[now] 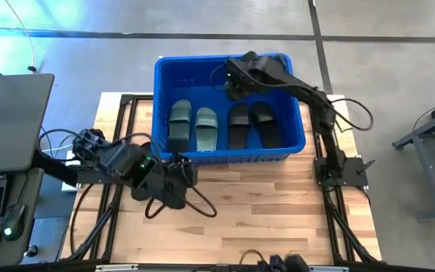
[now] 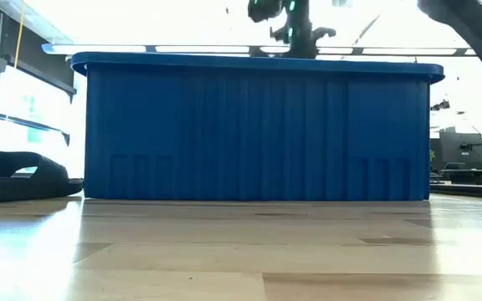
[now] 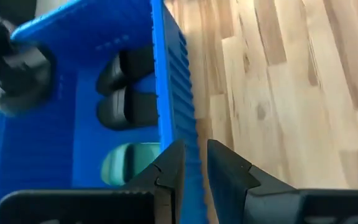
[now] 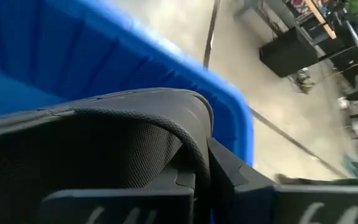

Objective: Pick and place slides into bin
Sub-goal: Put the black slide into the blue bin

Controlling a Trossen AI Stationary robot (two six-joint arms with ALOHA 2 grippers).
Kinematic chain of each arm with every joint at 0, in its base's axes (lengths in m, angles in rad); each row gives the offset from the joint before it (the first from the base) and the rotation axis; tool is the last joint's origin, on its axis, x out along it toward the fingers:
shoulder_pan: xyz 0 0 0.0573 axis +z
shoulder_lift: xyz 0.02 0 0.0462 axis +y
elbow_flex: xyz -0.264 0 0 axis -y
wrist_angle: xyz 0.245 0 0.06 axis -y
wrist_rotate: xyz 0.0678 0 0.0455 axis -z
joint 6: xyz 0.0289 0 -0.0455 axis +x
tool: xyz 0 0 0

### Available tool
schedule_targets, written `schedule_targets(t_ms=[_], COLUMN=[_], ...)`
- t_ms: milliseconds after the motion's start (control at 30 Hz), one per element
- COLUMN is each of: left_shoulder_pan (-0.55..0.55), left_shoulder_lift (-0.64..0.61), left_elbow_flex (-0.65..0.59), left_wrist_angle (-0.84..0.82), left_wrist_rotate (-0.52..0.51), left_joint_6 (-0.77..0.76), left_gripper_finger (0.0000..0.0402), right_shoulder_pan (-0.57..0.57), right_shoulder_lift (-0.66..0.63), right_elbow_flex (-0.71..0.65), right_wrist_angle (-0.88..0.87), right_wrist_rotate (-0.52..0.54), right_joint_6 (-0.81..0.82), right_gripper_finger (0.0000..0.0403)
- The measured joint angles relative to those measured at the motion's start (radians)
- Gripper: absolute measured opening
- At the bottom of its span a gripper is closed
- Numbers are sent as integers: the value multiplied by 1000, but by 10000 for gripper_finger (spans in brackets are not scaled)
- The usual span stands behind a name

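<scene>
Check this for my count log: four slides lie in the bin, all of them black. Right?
Wrong colour: the bin holds four, but a sage green pair lies beside a black pair; the high view shows it.

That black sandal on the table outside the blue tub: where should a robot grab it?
By its wide strap, coming from above. The black slide seems to lie sole-down on the table, so the strap arches up with a gap beneath: one finger could probably slip under, the other press on top. The left gripper looks nearest.
</scene>
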Motion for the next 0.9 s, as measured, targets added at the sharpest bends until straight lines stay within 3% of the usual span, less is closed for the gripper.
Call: schedule_targets(t_ms=[200, 400, 600, 900], left_shoulder_pan=[46, 108, 193, 274], left_shoulder_lift=[-46, -67, -66, -66], left_elbow_flex=[0, 0, 0, 0], left_wrist_angle=[0, 0, 0, 0], left_wrist_rotate=[2, -9, 1, 80], left_joint_6=[170, 271, 305, 298], left_gripper_finger=[58, 58, 58, 58], right_shoulder_pan=[-70, -135, -178, -230], right_shoulder_lift=[117, 181, 204, 205], right_elbow_flex=[0, 0, 0, 0], right_wrist_angle=[10, 56, 170, 246], right_wrist_rotate=[10, -163, -183, -406], right_joint_6=[-98, -140, -226, -222], right_gripper_finger=[18, 68, 126, 190])
